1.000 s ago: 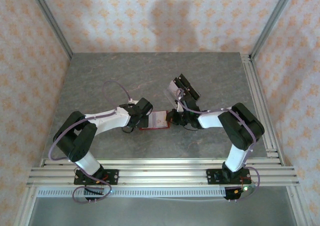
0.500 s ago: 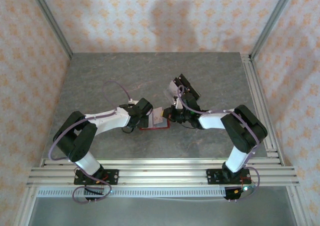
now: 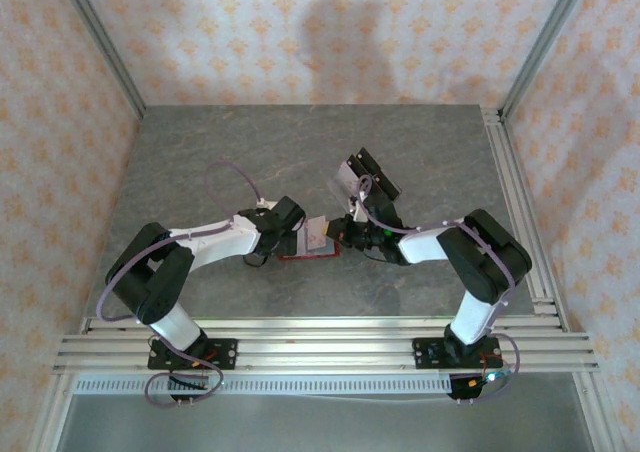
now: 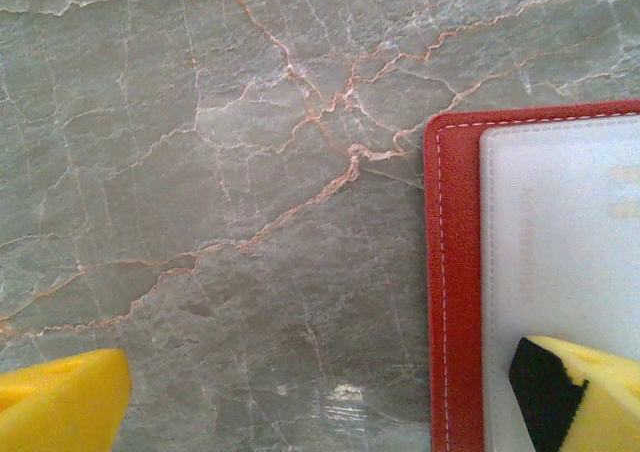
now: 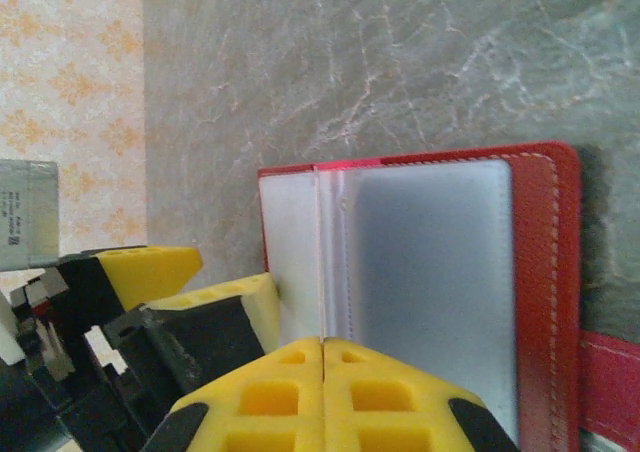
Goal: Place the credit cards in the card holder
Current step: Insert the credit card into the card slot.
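Note:
The card holder (image 3: 312, 252), a red wallet, lies open on the table between the two arms. Its pale inner pockets (image 5: 430, 272) face up. My right gripper (image 5: 322, 347) is shut on a thin pale credit card (image 5: 320, 252). The card shows edge-on, standing over the fold of the card holder (image 5: 545, 272). From above it is a tilted grey rectangle (image 3: 318, 232) in front of my right gripper (image 3: 340, 235). My left gripper (image 4: 320, 412) is open and low over the card holder's left edge (image 4: 455, 272). One of its fingers (image 4: 585, 392) rests on the white pocket, the other (image 4: 60, 402) over bare table.
A clear plastic stand with black blocks (image 3: 362, 177) stands just behind the right gripper. Marbled grey tabletop (image 3: 220, 152) lies open to the left and at the back. Aluminium rails (image 3: 520, 202) run along the right and near edges, and patterned walls enclose the table.
The card lay flatter over the wallet a second ago; it now stands tilted up on edge. The right wrist has shifted slightly left. The left arm has not moved.

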`<state>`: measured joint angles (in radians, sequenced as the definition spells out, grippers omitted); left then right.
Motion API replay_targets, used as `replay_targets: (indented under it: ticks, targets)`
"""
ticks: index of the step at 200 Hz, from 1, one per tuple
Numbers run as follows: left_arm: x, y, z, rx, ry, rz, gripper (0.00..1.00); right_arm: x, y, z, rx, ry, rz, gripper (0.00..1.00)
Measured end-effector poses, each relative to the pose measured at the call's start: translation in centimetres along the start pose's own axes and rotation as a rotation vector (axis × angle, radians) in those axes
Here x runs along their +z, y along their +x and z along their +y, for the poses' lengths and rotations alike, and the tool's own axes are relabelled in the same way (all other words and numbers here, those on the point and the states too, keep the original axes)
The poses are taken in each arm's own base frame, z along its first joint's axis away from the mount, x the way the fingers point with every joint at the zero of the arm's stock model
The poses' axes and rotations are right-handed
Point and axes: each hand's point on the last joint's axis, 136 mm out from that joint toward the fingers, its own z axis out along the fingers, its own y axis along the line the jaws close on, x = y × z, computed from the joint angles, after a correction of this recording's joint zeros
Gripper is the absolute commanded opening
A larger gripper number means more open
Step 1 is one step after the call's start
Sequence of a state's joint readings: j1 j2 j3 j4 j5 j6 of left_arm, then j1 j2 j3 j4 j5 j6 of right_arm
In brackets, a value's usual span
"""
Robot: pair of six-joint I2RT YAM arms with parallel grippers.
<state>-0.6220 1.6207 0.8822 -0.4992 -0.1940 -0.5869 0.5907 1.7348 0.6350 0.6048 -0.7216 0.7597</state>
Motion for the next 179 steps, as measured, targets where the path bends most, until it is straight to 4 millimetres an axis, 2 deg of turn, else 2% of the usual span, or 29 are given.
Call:
replay_targets:
  ticks: [41,105,179]
  targets:
    - [-0.01,-0.01,0.0,0.0,0.0,0.0,1.0,0.23,0.2,-0.76,0.005,0.007,-0.004,0.0]
    - [-0.02,-0.02,0.0,0.0,0.0,-0.001,1.0,0.41,-0.34,-0.09,0.002,-0.028,-0.025,0.0]
    - [-0.02,-0.01,0.01,0.0,0.0,-0.001,1.0,0.78,0.04,-0.64,0.01,-0.02,-0.013,0.0]
